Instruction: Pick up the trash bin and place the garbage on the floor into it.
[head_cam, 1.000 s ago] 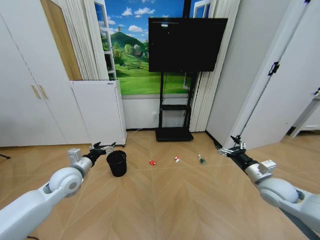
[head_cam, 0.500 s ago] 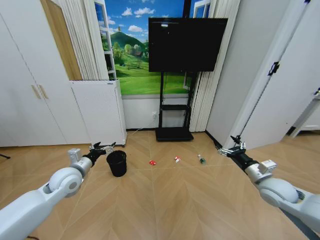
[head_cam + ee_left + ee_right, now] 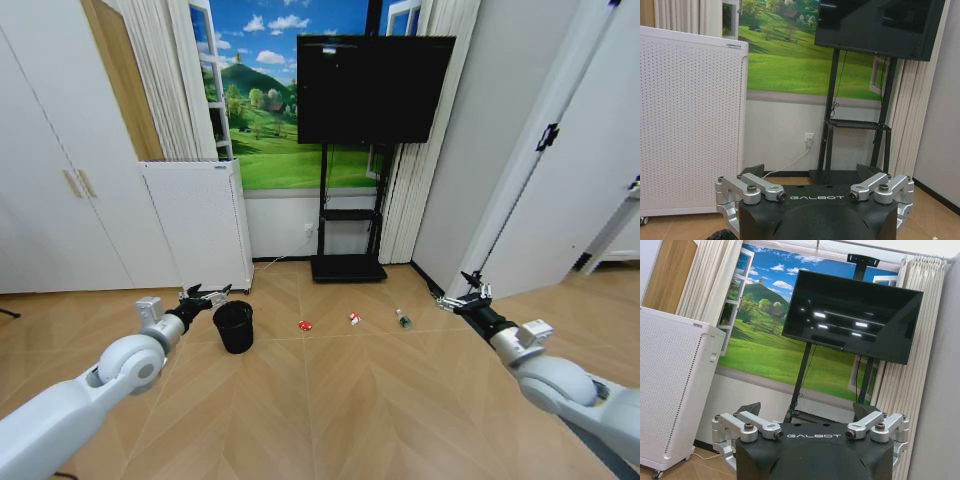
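The trash bin [image 3: 233, 326], small and black, stands upright on the wood floor at centre left. My left gripper [image 3: 207, 296] hovers just to its left, well above rim height and apart from it, open and empty; the left wrist view shows this gripper [image 3: 811, 172] with its fingers spread wide. The garbage lies in a row to the right of the bin: a red wad [image 3: 304, 325], a red-and-white wrapper [image 3: 354, 319] and a small clear bottle [image 3: 403, 319]. My right gripper [image 3: 468, 296] is held out above the floor right of the bottle, open [image 3: 807, 409] and empty.
A white perforated appliance [image 3: 195, 225] stands against the wall behind the bin. A black TV on a stand [image 3: 370, 90] fills the back centre, its base [image 3: 348, 268] on the floor. White cupboard doors [image 3: 50, 200] line the left, a white wall and door [image 3: 560, 180] the right.
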Available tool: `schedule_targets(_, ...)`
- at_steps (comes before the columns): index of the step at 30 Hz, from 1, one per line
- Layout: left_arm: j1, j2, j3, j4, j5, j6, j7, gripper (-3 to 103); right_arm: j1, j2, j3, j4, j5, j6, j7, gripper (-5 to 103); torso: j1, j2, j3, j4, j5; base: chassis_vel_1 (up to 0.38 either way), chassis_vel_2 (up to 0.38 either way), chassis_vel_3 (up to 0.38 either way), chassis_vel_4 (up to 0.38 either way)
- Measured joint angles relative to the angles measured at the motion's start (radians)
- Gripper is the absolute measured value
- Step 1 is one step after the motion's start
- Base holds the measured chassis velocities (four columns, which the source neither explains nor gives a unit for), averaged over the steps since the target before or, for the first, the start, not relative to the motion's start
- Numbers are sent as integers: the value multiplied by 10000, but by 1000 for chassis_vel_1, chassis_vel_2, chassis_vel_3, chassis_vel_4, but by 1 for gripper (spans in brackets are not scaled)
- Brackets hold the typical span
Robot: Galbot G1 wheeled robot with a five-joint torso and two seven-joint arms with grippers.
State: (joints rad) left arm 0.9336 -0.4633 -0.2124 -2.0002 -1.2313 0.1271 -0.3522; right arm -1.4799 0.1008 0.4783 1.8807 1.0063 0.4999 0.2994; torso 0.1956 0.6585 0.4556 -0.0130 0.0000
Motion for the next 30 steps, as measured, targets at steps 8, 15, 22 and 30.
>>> schedule_targets(8, 0, 0, 0, 0, 0, 0, 0, 100, 0, 0, 0, 0, 0, -1, 0, 100, 0, 0, 0, 0, 0, 0, 0, 0, 0)
schedule_targets(15, 1, 0, 0, 0, 0, 0, 0, 100, 0, 0, 0, 0, 0, 0, 0, 100, 0, 0, 0, 0, 0, 0, 0, 0, 0)
schedule_targets(22, 0, 0, 0, 0, 0, 0, 0, 100, -1, 0, 0, 0, 0, 0, 0, 100, 0, 0, 0, 0, 0, 0, 0, 0, 0)
schedule_targets(30, 0, 0, 0, 0, 0, 0, 0, 100, 0, 0, 0, 0, 0, 0, 0, 100, 0, 0, 0, 0, 0, 0, 0, 0, 0)
